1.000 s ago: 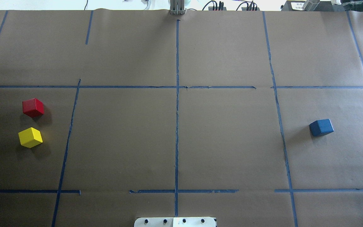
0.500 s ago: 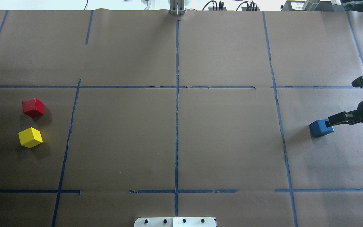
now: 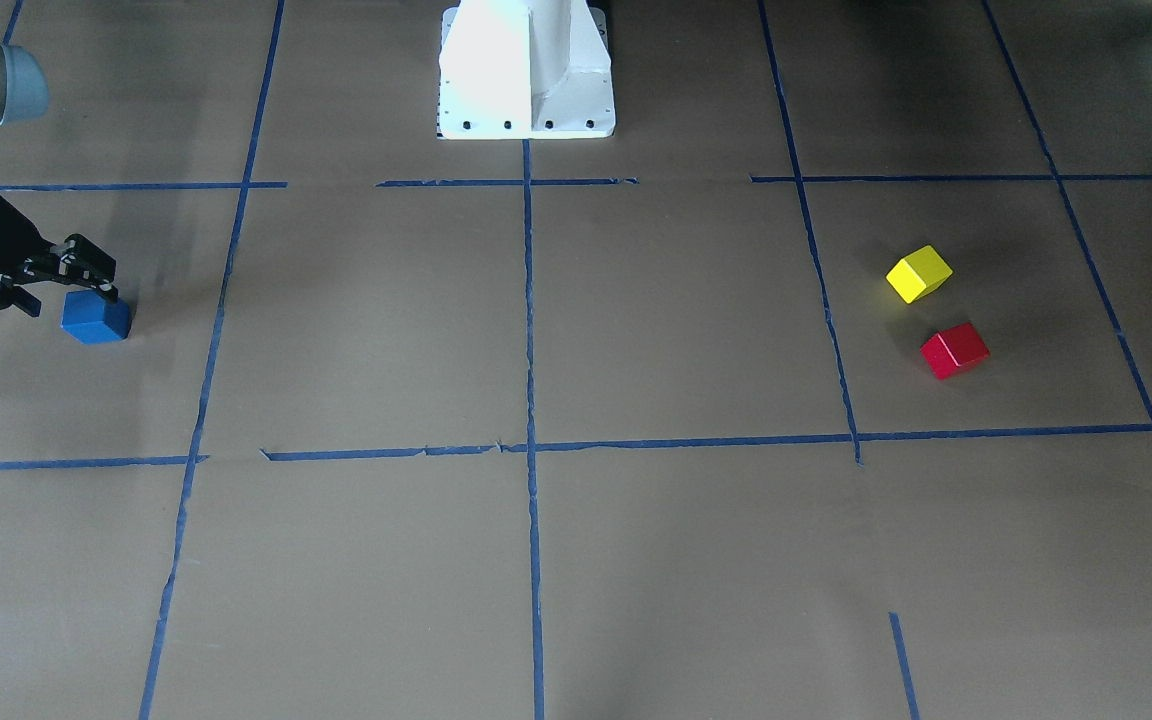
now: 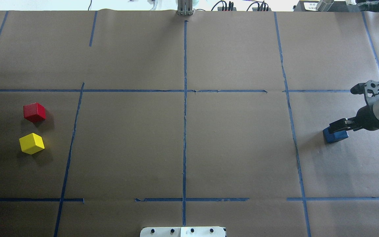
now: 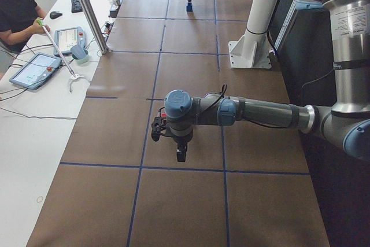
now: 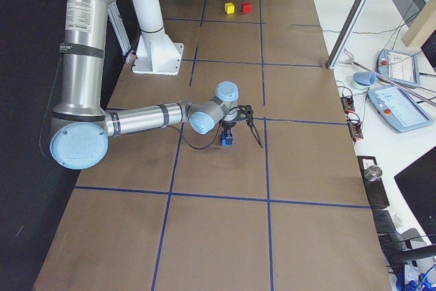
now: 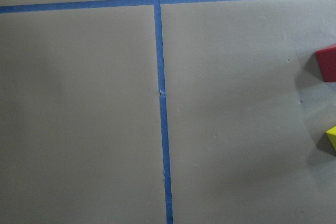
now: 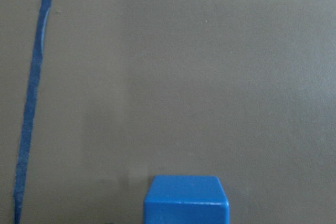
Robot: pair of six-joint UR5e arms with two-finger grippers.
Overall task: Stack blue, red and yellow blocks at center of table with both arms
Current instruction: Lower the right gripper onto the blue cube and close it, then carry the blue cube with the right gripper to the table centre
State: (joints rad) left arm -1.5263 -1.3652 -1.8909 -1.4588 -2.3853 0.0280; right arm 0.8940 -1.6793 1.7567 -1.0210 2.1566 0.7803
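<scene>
we are now hovering the right gripper (image 4: 337,126) over blue (image 4: 334,137), newly swung in, jaws apart and empty | blue lying far right of centre line (image 4: 184,138), red (image 4: 34,112) and yellow (image 4: 31,143) far left | left gripper (image 5: 181,155): cannot tell | first pick starting

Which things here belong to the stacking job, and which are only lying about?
For the job: blue block, red block, yellow block, right gripper, left gripper.
Only around: blue tape lines, robot base, tablets.
</scene>
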